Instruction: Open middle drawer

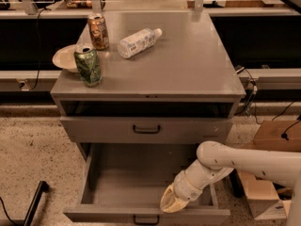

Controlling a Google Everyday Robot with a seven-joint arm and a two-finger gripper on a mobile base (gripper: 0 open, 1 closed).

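The grey cabinet (188, 69) stands in front of me. Its middle drawer (136, 182) is pulled well out, and its inside looks empty. The drawer's low front with a small dark bar handle (146, 219) sits at the bottom edge of the view. My gripper (171, 204) reaches down from the right on a white arm (235, 161). It sits inside the drawer, right behind the front panel and right of the handle. The top drawer (146, 129) above is closed. The lowest drawer is out of view.
On the cabinet top stand a green can (88, 66), a brown can (98, 32), a lying plastic bottle (137, 42) and a pale bowl (63, 58). Cardboard boxes (275, 138) sit on the floor at the right. A black bar (35, 204) lies at the lower left.
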